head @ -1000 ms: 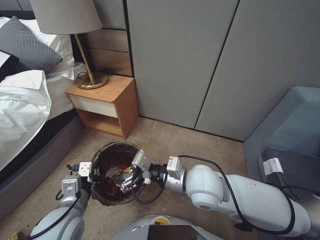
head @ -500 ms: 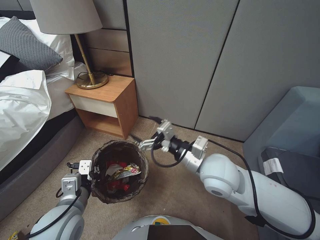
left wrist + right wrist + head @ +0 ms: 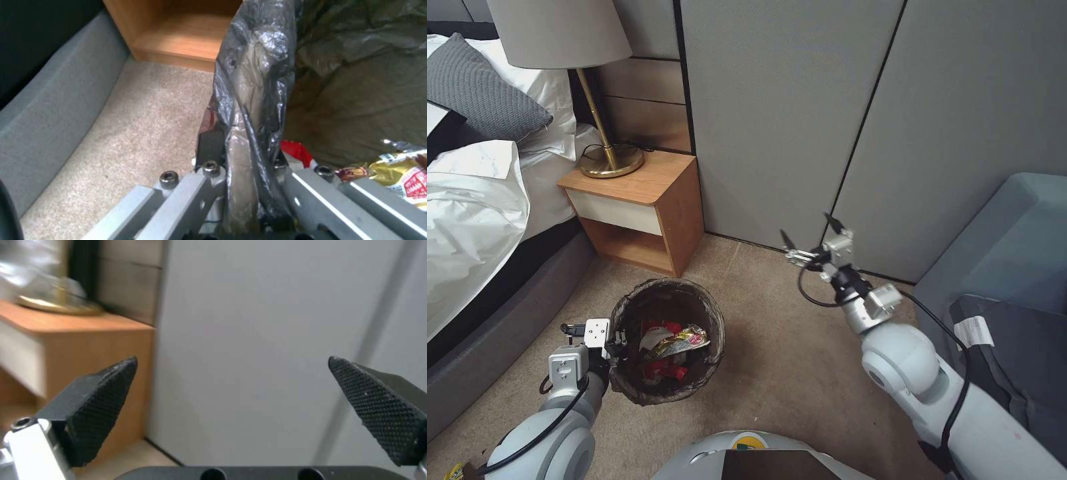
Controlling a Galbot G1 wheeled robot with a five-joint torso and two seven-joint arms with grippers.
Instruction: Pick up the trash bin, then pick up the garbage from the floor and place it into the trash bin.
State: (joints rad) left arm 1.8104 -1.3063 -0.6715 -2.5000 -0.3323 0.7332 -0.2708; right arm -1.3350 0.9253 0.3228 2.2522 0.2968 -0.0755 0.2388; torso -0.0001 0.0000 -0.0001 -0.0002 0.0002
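Observation:
The trash bin (image 3: 714, 313), round with a dark bag liner, stands on the carpet before the nightstand. Inside it lies garbage (image 3: 675, 341): red-and-white packets and a gold foil wrapper, which the left wrist view catches as the wrapper (image 3: 402, 171) beside a red packet (image 3: 297, 154). My left gripper (image 3: 612, 343) is shut on the bin's near-left rim, and in the left wrist view the lined rim (image 3: 253, 110) runs between its fingers. My right gripper (image 3: 808, 233) is raised to the right of the bin, near the wall, open and holding nothing; its black fingertips (image 3: 104, 390) stand wide apart.
A wooden nightstand (image 3: 640, 207) with a brass lamp (image 3: 608, 160) stands behind the bin. The bed (image 3: 474, 200) runs along the left. Grey wall panels (image 3: 800, 120) close the back, and a blue-grey sofa (image 3: 1007, 253) is at the right. A small yellow scrap (image 3: 452, 471) lies at the bottom left.
My right gripper has lifted out of the bin and swung up and to the right toward the wall, leaving the gold wrapper inside. The left gripper and the bin have stayed put.

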